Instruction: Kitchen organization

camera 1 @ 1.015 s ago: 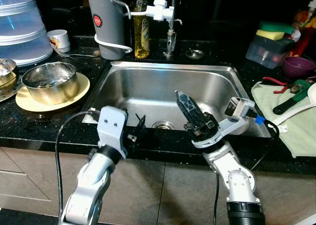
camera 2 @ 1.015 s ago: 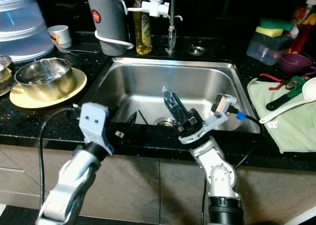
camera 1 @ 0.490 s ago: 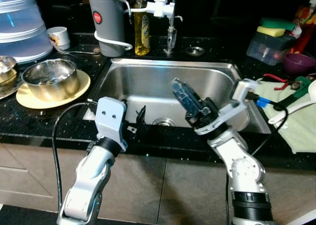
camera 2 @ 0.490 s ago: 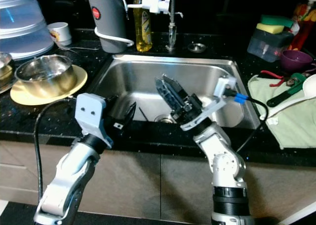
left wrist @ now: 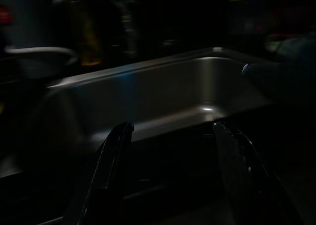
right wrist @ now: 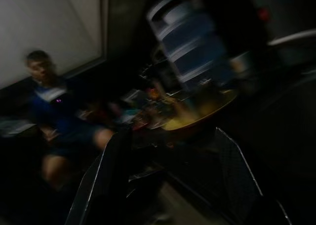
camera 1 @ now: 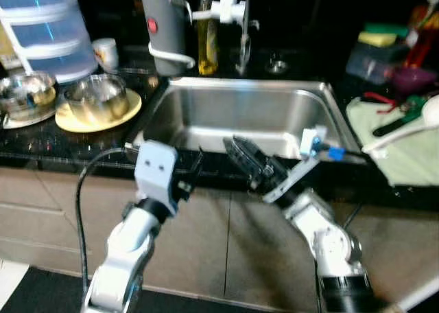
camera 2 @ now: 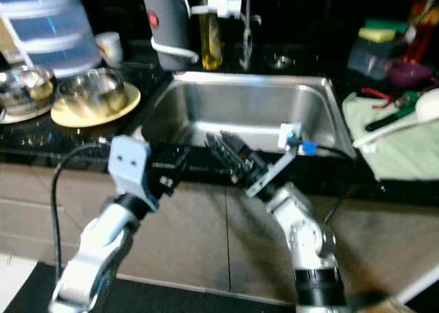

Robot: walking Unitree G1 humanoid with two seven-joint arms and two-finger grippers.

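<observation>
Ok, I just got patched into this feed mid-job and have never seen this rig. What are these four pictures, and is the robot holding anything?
It is a walking humanoid with two silver arms, each ending in two long black fingers. The two wide pictures come from a stereo camera on its head, looking down at a black kitchen counter; they show the same scene. The other two come from cameras on its wrists, looking out between the fingers.

Both grippers hang at the counter's front edge before the steel sink: the left gripper and the right gripper, both open and holding nothing.

On the counter left of the sink, a steel bowl sits on a yellow plate, beside a blue stacked container. Behind the sink stand a grey jug, a yellow bottle and the tap. On the right, tools lie on a green cloth.

The right wrist picture is blurred; a person shows in it.
</observation>
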